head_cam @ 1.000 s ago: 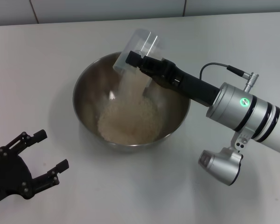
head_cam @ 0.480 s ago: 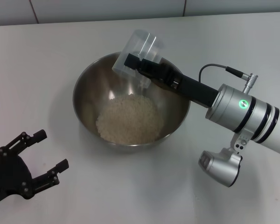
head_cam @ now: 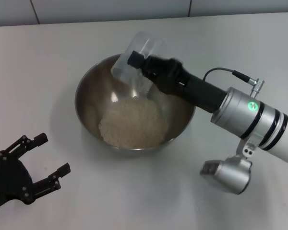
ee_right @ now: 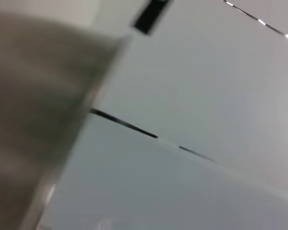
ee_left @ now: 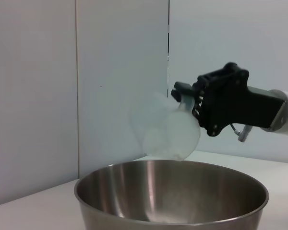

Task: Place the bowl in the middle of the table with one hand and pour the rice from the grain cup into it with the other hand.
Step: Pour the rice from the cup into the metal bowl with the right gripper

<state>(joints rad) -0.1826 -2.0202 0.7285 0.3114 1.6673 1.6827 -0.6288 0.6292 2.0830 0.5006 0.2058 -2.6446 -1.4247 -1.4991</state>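
The steel bowl (head_cam: pixel 89 98) stands in the middle of the white table (head_cam: pixel 38 62) with a pile of rice (head_cam: pixel 130 122) in its bottom. My right gripper (head_cam: pixel 137 60) is shut on the clear grain cup (head_cam: pixel 134 55) and holds it tipped, mouth down, over the bowl's far rim. The cup looks empty. The left wrist view shows the cup (ee_left: pixel 170 134) above the bowl (ee_left: pixel 170 191), held by the right gripper (ee_left: pixel 187 93). My left gripper (head_cam: pixel 45 160) is open and empty at the table's near left, apart from the bowl.
A tiled wall (head_cam: pixel 110 9) runs along the table's far edge. The right arm's silver forearm (head_cam: pixel 249 120) and its wrist camera (head_cam: pixel 225 175) hang over the table to the right of the bowl.
One second ago rice streamed from the cup into the bowl; the stream has stopped and the pile is settled. The right wrist has rotated a little with the cup. The left gripper has not moved.
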